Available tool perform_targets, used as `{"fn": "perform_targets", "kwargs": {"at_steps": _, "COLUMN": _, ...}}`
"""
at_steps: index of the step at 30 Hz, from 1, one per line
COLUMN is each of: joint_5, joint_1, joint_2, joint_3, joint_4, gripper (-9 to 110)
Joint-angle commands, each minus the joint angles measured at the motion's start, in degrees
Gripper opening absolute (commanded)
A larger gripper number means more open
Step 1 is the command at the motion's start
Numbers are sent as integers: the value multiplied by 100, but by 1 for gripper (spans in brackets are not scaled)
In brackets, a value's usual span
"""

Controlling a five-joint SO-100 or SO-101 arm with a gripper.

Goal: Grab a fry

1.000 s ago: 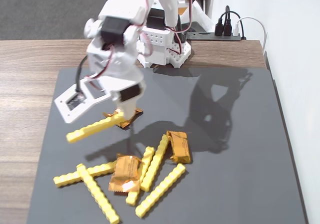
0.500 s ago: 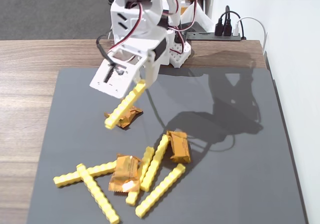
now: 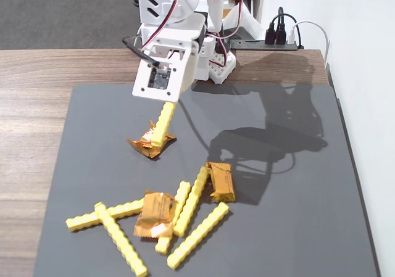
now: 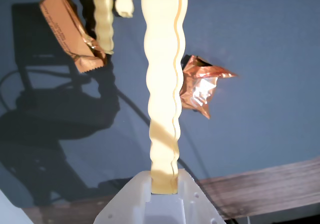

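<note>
My white gripper (image 3: 165, 102) is shut on one end of a bright yellow studded fry (image 3: 163, 124) and holds it above the grey mat. In the wrist view the fry (image 4: 164, 84) runs up from between the jaws (image 4: 164, 184), which clamp its lower end. Its free end hangs over a crinkled orange foil packet (image 3: 150, 144), which also shows in the wrist view (image 4: 200, 87). Several more yellow fries (image 3: 191, 202) lie in a loose pile at the mat's front.
Two more orange packets (image 3: 220, 181) (image 3: 154, 214) lie among the pile of fries. The grey mat (image 3: 296, 215) sits on a wooden table (image 3: 31, 116). The arm's base (image 3: 213, 61) stands at the back, with cables and a power strip (image 3: 271, 39) behind it.
</note>
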Motion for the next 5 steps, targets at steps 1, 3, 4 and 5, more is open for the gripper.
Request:
{"fn": "perform_targets", "kwargs": {"at_steps": 1, "joint_5": -26, "joint_1": -70, "joint_2": 220, "joint_3": 0, "joint_4": 35, "gripper": 1}}
{"fn": "perform_targets", "kwargs": {"at_steps": 3, "joint_5": -44, "joint_1": -62, "joint_2": 202, "joint_3": 0, "joint_4": 35, "gripper": 1}}
{"fn": "perform_targets", "kwargs": {"at_steps": 4, "joint_5": -62, "joint_1": -44, "joint_2": 193, "joint_3": 0, "joint_4": 35, "gripper": 1}}
{"fn": "perform_targets", "kwargs": {"at_steps": 5, "joint_5": -97, "joint_1": -26, "joint_2": 185, "joint_3": 0, "joint_4": 35, "gripper": 1}}
